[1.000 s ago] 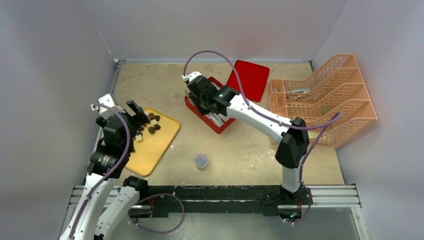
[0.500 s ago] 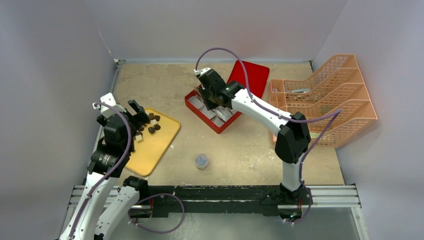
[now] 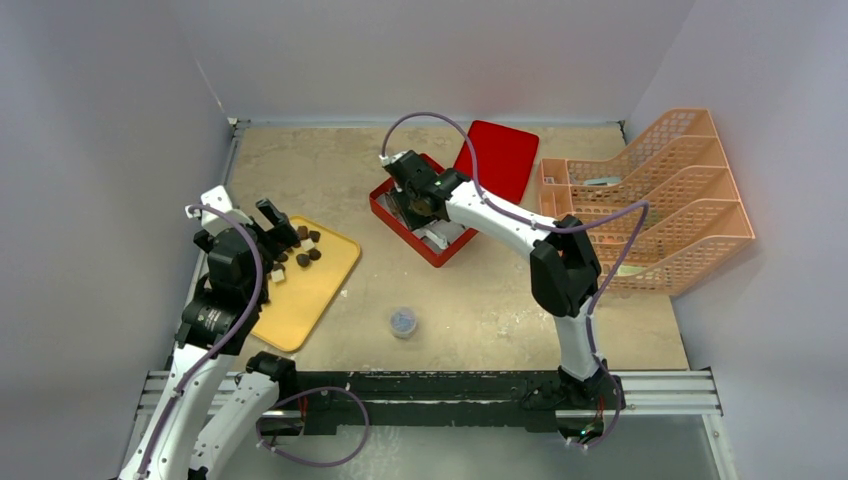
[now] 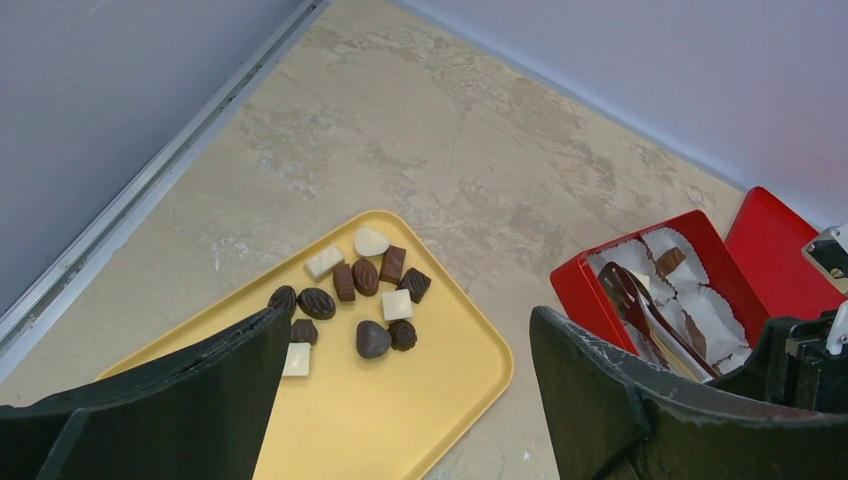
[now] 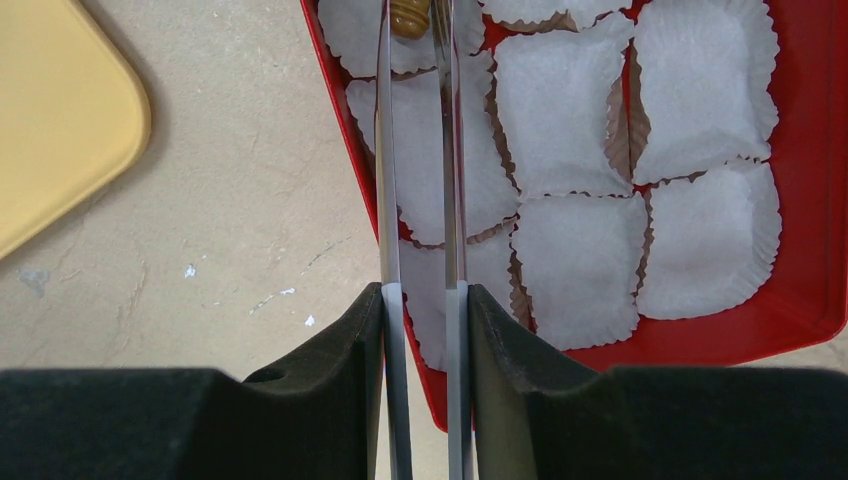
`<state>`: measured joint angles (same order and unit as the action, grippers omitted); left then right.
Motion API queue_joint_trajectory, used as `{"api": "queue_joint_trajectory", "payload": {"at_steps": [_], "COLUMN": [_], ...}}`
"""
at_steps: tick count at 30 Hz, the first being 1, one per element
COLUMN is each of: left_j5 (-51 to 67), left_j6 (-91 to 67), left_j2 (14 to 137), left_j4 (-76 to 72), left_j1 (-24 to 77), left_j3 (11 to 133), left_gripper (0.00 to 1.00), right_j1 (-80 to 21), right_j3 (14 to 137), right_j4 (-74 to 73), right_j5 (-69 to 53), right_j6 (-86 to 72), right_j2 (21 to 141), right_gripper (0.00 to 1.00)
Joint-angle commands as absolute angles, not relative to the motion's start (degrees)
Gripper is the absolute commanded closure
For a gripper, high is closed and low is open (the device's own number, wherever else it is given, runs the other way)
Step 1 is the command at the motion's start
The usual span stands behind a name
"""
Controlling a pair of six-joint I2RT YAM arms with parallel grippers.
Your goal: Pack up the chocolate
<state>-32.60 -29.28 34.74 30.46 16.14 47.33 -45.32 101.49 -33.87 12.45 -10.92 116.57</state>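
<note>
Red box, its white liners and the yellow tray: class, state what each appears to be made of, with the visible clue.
Red box: probably glossy plastic; smooth, even colour, rounded rim. White liners: thin matte paper, judging by pleated, crinkled edges. Yellow tray: likely moulded plastic with a satin finish; rounded corners, raised lip, soft sheen.

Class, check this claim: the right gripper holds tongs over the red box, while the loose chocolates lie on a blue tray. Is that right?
No: the tray is yellow, not blue, as the left wrist view shows. The right gripper does hold tongs over the red box, and the loose chocolates lie on the tray.
</note>
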Motion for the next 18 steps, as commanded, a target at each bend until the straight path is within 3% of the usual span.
{"api": "queue_joint_trajectory", "payload": {"at_steps": [1,11,18], "left_j5": [-32.98,-32.79,-32.66], "left_j6": [-28.10,-28.34,-28.65], "left_j2": [34.27,34.33,34.00], "left_j4": [27.74,27.91,29.10], "left_j1": [16.01,16.00,16.00], "left_j3": [47.58,48.04,49.73], "left_gripper": [0.11,0.11,0.11], "right_j1": [-45.43,-45.44,-45.44], "right_j3": [105.05,106.94,108.44], "right_j4": [-31.73,-33.66,-36.68], "right_j5": [13.07,14.83,15.85], "right_j6": [-11.25,-10.29,-10.68], "right_j2": [115.29,114.12,111.49], "right_gripper": [0.69,0.57,0.57]}}
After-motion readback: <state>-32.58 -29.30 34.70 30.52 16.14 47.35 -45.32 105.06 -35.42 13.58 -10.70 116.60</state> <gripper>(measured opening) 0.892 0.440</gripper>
